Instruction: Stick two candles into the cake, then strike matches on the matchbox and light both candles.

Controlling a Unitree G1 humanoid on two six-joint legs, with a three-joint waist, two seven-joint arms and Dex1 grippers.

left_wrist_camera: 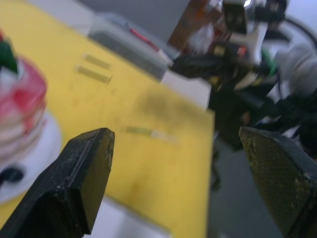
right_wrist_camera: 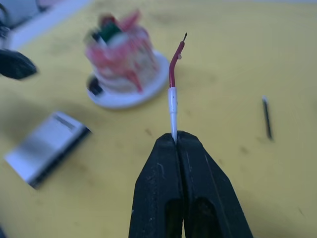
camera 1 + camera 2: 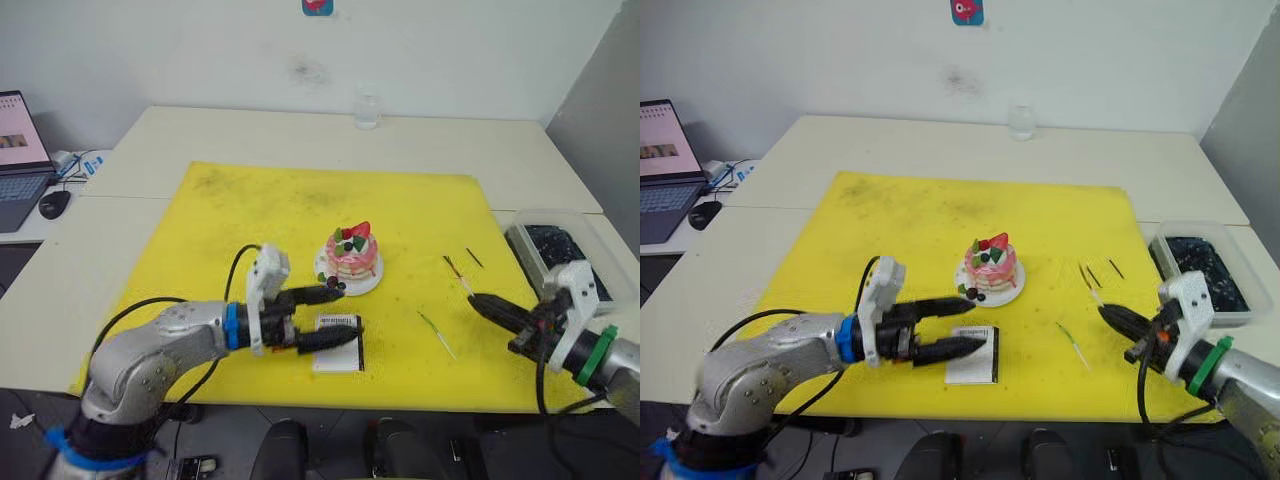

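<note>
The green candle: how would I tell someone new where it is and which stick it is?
Start at the yellow mat and find the cake near its middle. Between the cake and the right pincer, the green candle lies flat on the mat. It is long, thin and green with a pale end; the two matches farther back are short and dark.

Yellow mat (image 3: 280, 210), laptop (image 3: 18, 160), mouse (image 3: 54, 204), glass (image 3: 366, 108).

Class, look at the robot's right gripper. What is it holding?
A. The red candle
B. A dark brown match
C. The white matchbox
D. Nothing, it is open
A: in the right wrist view the right gripper is shut on the pale end of the red candle, which points toward the cake.
</note>
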